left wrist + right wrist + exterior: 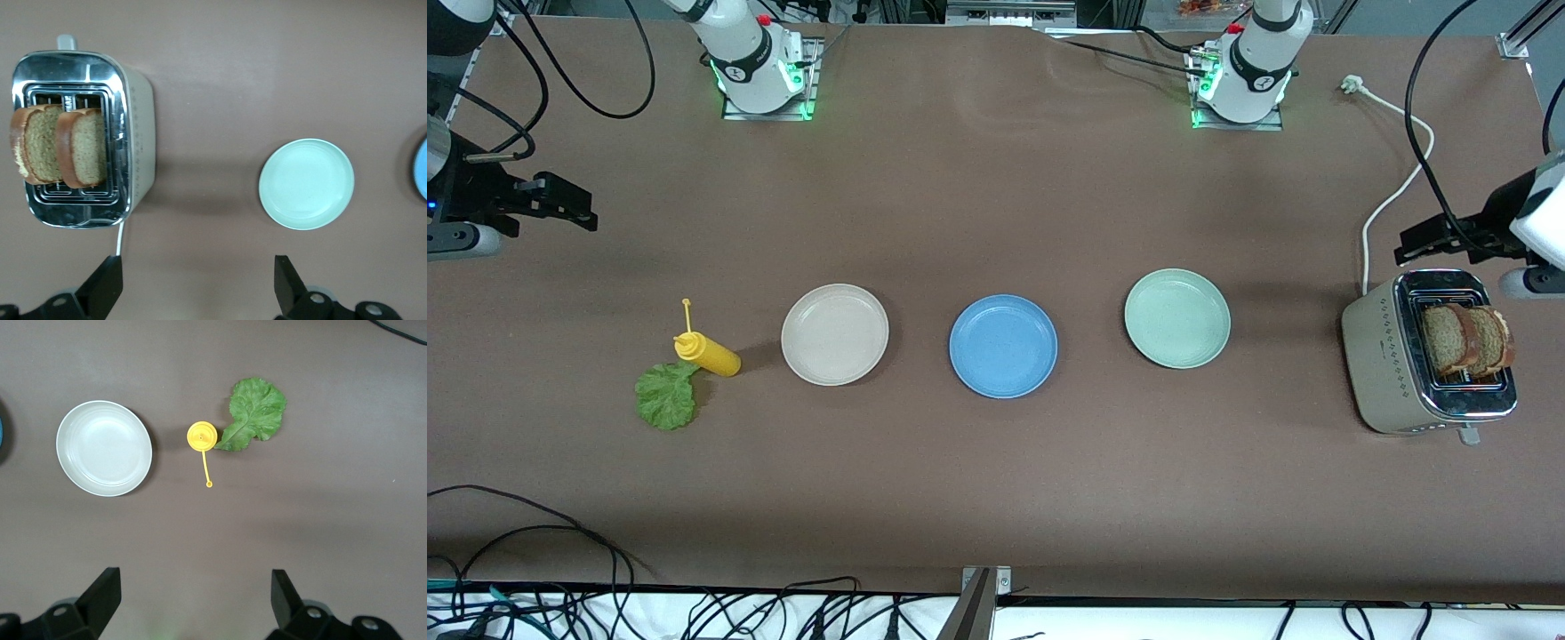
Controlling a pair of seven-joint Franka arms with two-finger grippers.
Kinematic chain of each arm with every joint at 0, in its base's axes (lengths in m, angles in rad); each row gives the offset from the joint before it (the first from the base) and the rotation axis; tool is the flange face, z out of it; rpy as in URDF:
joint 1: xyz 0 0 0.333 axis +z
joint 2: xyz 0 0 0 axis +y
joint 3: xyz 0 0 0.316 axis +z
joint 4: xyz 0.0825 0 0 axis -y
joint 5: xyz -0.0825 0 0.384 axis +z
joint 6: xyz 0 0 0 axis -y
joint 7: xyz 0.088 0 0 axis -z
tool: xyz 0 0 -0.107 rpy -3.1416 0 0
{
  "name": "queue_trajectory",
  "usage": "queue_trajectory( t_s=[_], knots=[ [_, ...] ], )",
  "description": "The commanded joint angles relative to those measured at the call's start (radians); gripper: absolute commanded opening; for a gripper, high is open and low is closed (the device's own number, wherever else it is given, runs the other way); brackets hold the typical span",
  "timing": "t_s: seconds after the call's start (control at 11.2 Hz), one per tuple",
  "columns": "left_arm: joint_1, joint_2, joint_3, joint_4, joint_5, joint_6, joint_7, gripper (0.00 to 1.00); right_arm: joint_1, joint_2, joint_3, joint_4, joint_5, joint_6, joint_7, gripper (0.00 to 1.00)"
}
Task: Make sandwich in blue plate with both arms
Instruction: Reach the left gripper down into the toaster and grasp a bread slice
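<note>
The blue plate [1003, 345] lies empty at the table's middle, between two other plates. Two brown bread slices [1467, 338] stand upright in a toaster at the left arm's end, also in the left wrist view [63, 147]. A green lettuce leaf [665, 396] lies flat at the right arm's end, also in the right wrist view [255, 413]. My left gripper [1416, 249] is open and empty, up in the air beside the toaster [199, 277]. My right gripper [574, 209] is open and empty, high over the table at the right arm's end [193, 590].
A beige plate [834, 334] and a pale green plate [1176, 317] flank the blue plate. A yellow squeeze bottle [707, 353] touches the lettuce. The silver toaster [1383, 364] has a white cord [1392, 191] running toward the left arm's base.
</note>
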Motion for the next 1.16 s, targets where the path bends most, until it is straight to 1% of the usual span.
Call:
queue_trajectory(
  t_s=[0.0,0.27,0.36,0.54,0.72,1.07],
  knots=[
    [0.019,0.042,0.031,0.001,0.038,0.055,0.024,1.00,-0.004,-0.002,0.002,0.003,0.019,-0.004,-0.017,1.00],
    [0.022,0.076,0.080,-0.001,0.037,0.080,0.085,1.00,-0.004,-0.002,0.000,0.003,0.019,-0.004,-0.017,1.00],
    [0.022,0.083,0.098,-0.003,0.037,0.106,0.113,1.00,-0.004,-0.002,0.000,0.003,0.019,-0.004,-0.017,1.00],
    [0.022,0.122,0.156,-0.003,0.018,0.155,0.214,1.00,-0.004,-0.002,0.000,0.003,0.019,-0.004,-0.017,1.00],
    [0.027,0.152,0.173,-0.003,0.018,0.196,0.225,1.00,-0.004,-0.002,0.000,0.003,0.019,-0.004,-0.017,1.00],
    [0.051,0.217,0.176,-0.004,-0.006,0.262,0.254,1.00,-0.004,-0.002,0.000,0.001,0.019,-0.004,-0.017,1.00]
  ],
)
